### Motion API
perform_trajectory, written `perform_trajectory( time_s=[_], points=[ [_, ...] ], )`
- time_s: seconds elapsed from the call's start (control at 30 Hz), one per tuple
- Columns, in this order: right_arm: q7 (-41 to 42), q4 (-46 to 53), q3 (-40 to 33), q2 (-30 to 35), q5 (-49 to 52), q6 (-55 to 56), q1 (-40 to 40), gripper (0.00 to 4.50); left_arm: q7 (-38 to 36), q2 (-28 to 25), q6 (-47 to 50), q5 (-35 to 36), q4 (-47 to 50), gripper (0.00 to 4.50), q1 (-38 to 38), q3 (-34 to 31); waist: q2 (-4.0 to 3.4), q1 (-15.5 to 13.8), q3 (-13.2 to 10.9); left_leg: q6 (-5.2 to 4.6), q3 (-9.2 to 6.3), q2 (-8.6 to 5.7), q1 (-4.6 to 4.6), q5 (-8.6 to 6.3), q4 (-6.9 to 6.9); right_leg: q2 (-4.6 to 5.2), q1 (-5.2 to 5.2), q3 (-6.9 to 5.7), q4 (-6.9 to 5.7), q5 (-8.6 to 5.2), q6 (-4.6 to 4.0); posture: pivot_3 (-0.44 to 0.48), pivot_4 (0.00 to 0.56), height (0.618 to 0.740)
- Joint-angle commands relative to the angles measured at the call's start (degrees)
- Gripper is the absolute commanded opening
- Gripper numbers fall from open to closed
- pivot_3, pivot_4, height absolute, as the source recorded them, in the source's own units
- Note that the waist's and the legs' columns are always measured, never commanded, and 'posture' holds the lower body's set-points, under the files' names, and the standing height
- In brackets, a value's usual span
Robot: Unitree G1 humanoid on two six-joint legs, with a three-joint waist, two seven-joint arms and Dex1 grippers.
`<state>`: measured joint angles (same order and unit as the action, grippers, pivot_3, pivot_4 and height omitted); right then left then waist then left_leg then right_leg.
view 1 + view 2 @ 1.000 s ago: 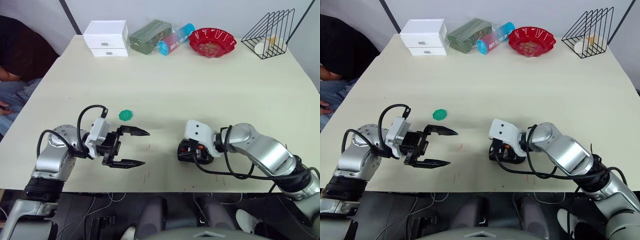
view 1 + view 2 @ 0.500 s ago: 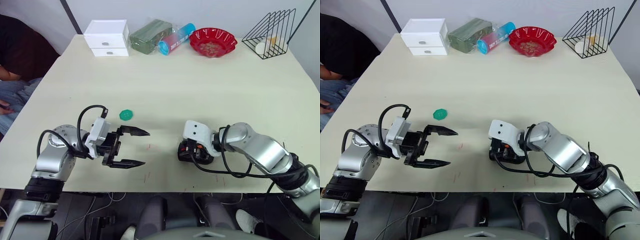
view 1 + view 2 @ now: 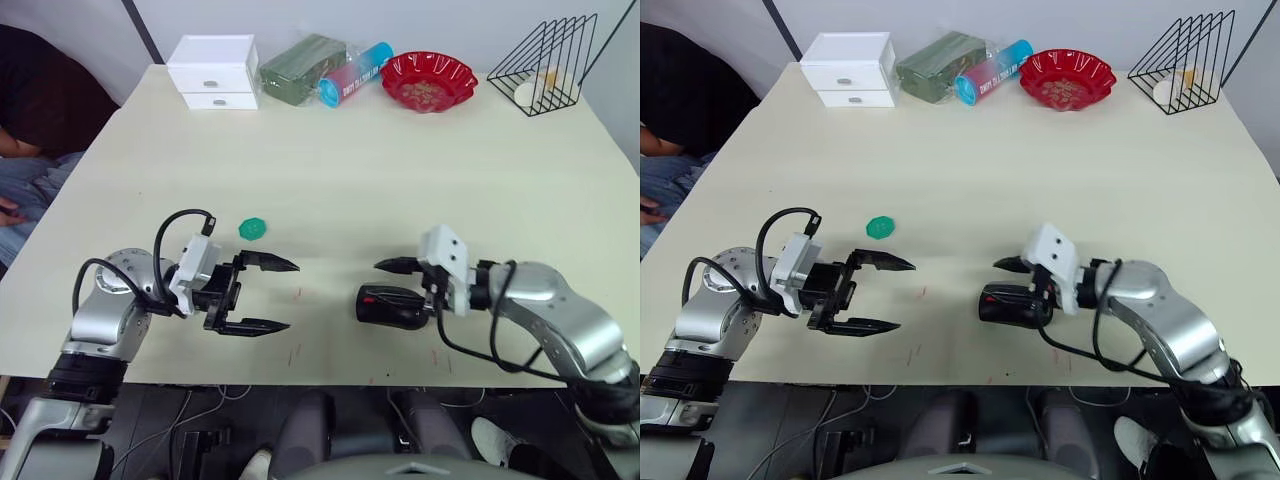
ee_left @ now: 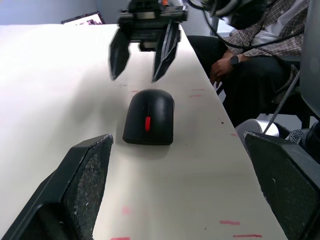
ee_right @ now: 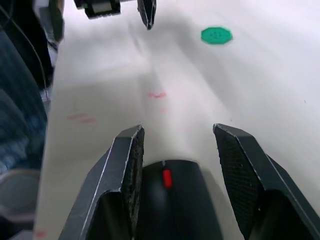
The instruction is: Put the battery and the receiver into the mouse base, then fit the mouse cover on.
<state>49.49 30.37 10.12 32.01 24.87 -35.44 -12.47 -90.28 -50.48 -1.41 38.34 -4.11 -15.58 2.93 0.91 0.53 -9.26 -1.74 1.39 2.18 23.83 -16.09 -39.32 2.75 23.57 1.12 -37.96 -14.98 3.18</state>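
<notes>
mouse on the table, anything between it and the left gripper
Nothing visible does. The mouse lies on bare table between the two grippers. The left gripper, fingers spread open, faces it across bare tabletop. The green disc sits off that line, farther back.

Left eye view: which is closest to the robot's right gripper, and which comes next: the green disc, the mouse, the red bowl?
From the right gripper:
1. The mouse, black, right at the gripper's open fingers, near the table's front edge.
2. The green disc, off toward the robot's left.
3. The red bowl, far back on the table.
</notes>
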Motion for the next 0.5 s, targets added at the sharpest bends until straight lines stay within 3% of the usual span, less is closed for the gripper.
perform_trajectory(
  time_s=[0.03,0.23,0.5],
  points=[
    [0.72,-0.56,-3.53,-1.60,1.75,6.64,2.64,2.31,-2.22,-1.08,-0.72,1.04,0.47,4.50,-0.64,-0.02,0.00,0.23,0.00,0.00,0.00,0.00,-0.01,0.00,-0.01,0.00,0.00,0.00,-0.01,0.00,0.00,0.000,0.150,0.740],
    [7.88,-10.31,-3.79,-2.79,-0.49,23.19,8.01,2.31,-2.22,-1.56,-0.63,1.39,0.78,4.50,-0.32,-0.17,0.00,0.15,0.00,0.01,-0.02,0.02,-0.10,0.01,-0.02,-0.07,-0.02,0.04,-0.09,0.00,-0.01,0.000,0.150,0.740],
    [10.95,-21.19,-0.91,-4.04,-4.39,31.66,8.78,2.31,-2.22,-1.63,-0.32,1.34,1.16,4.50,-0.03,-0.64,-0.01,0.13,0.00,0.02,0.00,0.02,-0.09,0.02,-0.03,-0.07,-0.02,0.06,-0.09,0.00,-0.01,0.000,0.150,0.740]
  ],
)
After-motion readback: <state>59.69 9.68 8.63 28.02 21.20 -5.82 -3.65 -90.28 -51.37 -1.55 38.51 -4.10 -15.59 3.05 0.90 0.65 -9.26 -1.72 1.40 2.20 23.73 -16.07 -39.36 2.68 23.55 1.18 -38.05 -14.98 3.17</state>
